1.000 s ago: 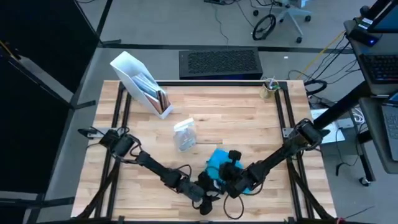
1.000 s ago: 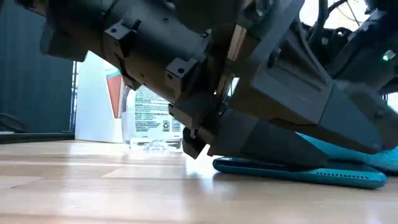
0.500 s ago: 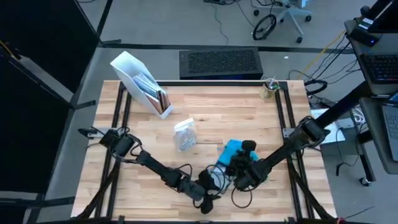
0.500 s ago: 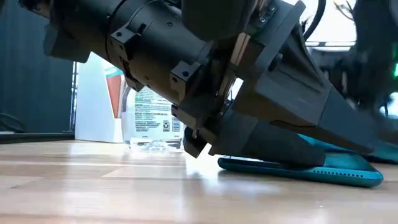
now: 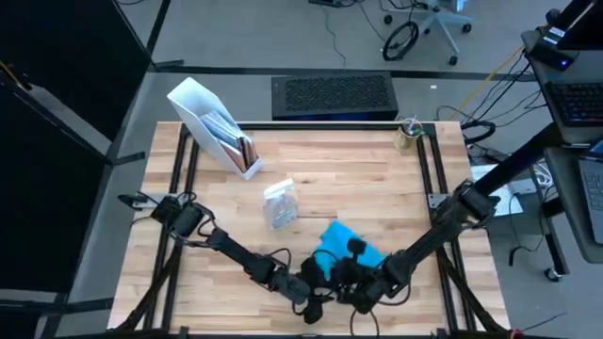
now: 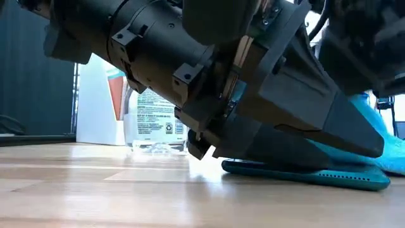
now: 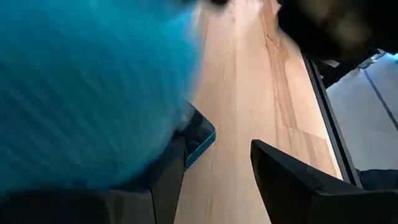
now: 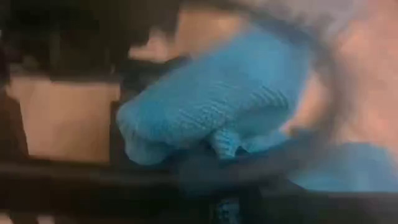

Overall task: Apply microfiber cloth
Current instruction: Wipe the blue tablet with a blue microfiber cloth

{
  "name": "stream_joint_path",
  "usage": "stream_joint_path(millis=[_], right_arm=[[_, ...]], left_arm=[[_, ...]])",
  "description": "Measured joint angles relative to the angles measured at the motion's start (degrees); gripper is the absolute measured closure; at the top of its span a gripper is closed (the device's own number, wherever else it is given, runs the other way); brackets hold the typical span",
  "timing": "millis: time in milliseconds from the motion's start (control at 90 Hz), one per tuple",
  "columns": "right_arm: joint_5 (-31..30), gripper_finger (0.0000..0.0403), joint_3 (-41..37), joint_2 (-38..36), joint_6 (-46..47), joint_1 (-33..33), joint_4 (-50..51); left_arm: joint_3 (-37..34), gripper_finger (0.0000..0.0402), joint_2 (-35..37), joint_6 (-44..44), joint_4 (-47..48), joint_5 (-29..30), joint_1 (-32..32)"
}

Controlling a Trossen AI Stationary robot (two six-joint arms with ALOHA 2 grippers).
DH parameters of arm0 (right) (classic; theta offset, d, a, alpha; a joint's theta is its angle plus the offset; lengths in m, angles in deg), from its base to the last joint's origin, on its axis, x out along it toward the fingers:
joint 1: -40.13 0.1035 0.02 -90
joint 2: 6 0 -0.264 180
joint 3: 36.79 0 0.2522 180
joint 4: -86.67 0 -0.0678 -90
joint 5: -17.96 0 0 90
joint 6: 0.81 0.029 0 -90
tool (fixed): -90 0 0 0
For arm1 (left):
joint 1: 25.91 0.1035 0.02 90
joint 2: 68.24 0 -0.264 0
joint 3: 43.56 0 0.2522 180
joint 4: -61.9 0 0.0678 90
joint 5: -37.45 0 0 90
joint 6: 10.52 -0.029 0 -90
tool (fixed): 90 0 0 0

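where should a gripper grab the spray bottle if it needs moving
Probably around the middle of the spray bottle, coming from the side. It stands upright on the bare wooden table, clear of the arms and the white file holder, so the fingers can straddle its narrow width.

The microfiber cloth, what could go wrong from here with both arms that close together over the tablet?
The right gripper works the microfiber cloth right beside the left gripper, so the two arms could knock together. The tablet lies flat on the table with the left gripper bearing down at its edge; a hard wipe might slide it or tip it. The cloth looks bunched, so it could snag on the fingers.
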Motion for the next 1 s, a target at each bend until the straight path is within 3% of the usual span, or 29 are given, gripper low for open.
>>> stream_joint_path(millis=[244, 622, 767, 878, 1000], right_arm=[[-0.9, 0.0403, 0.6, 4.8, -0.6, -1.3, 7.5], [-2.5, 0.0403, 0.0, 1.3, 5.9, -0.8, 36.7], [1.1, 0.0403, -0.1, 1.0, 12.4, -0.5, 48.5], [2.6, 0.0403, 1.9, -1.9, 15.9, 0.5, 52.2], [-0.9, 0.0403, 6.1, -6.1, 18.0, 2.6, 52.2]], left_arm=[[0.0, 0.0227, 0.0, 0.0, 0.0, 0.2, 0.0], [0.0, 0.0227, 0.0, 0.0, 0.0, 0.4, 0.0], [0.0, 0.0227, 0.0, 0.0, 0.0, 0.4, 0.0], [0.0, 0.0227, 0.0, 0.0, 0.0, 0.4, 0.0], [0.0, 0.0227, 0.0, 0.0, 0.0, 0.4, 0.0]])
